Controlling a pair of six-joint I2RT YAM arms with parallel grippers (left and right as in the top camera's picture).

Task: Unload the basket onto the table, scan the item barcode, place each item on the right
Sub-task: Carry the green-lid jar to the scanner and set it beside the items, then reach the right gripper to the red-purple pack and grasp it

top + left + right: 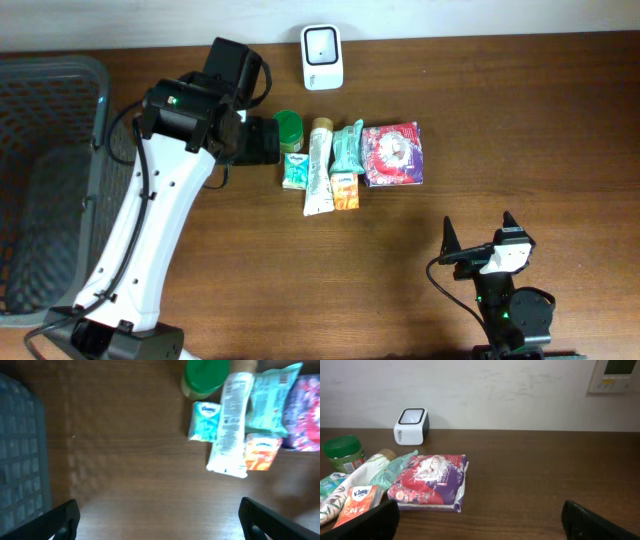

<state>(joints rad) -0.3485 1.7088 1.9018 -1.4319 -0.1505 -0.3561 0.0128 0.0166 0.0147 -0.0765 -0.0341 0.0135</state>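
Left of the left pincer point(160, 527), a grey basket point(50, 180) sits at the edge of the table point(560, 100). That pincer's jaws stand wide, with nothing between them. Just ahead of it, slightly rightward, the goods lie in a tight row: a green-lidded jar point(288, 127), a teal tissue pack point(294, 170), a white tube point(319, 168), an orange tissue pack point(345, 190), a teal wipes pouch point(348, 147) and a purple wipes pack point(393, 154). Beyond the row a white scanner point(322, 44) stands by the wall. Well apart on the right, the right pincer point(478, 228) gapes wide and empty, the purple pack ahead to its left.
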